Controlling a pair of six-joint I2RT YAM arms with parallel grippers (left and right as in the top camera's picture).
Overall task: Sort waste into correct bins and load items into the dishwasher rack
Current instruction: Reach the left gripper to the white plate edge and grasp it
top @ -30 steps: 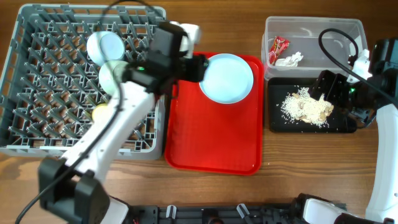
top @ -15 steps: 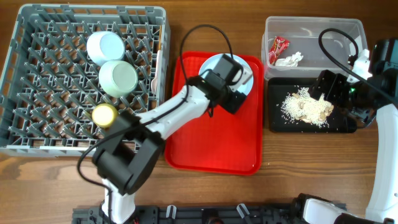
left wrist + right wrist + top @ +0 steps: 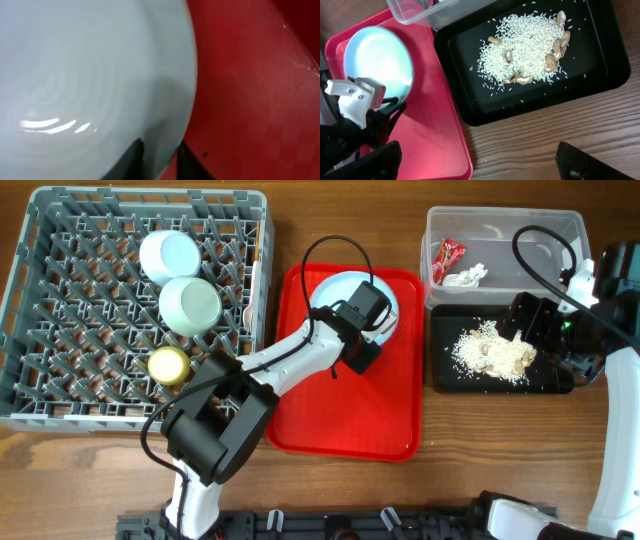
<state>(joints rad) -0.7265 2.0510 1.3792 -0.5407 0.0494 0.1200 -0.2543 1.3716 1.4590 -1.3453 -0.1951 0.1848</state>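
Note:
The pale plate (image 3: pixel 345 288) lies at the far end of the red tray (image 3: pixel 340 410). My left gripper (image 3: pixel 366 330) is at its near right rim. In the left wrist view the plate (image 3: pixel 75 75) fills the left, and my two fingers (image 3: pixel 161 161) are closing on its rim, one on each side. Two mint bowls (image 3: pixel 170 253) (image 3: pixel 190 305) and the yellow cup (image 3: pixel 168 365) sit in the grey rack (image 3: pixel 60 410). A thin wooden chopstick (image 3: pixel 267 255) lies along the rack's right wall. My right gripper (image 3: pixel 535 325) hangs open and empty over the black tray (image 3: pixel 445 380). The fork is out of view.
The clear tub (image 3: pixel 500 220) at the back right holds the red wrapper (image 3: pixel 448 255) and the white tissue (image 3: pixel 466 276). The black tray (image 3: pixel 600 80) holds the rice scraps (image 3: pixel 493 353) (image 3: pixel 525 50). Bare wooden table (image 3: pixel 545 145) lies in front of it.
My left arm swung from the rack's right edge over to the red tray and came down on the plate's rim. The right arm has not moved.

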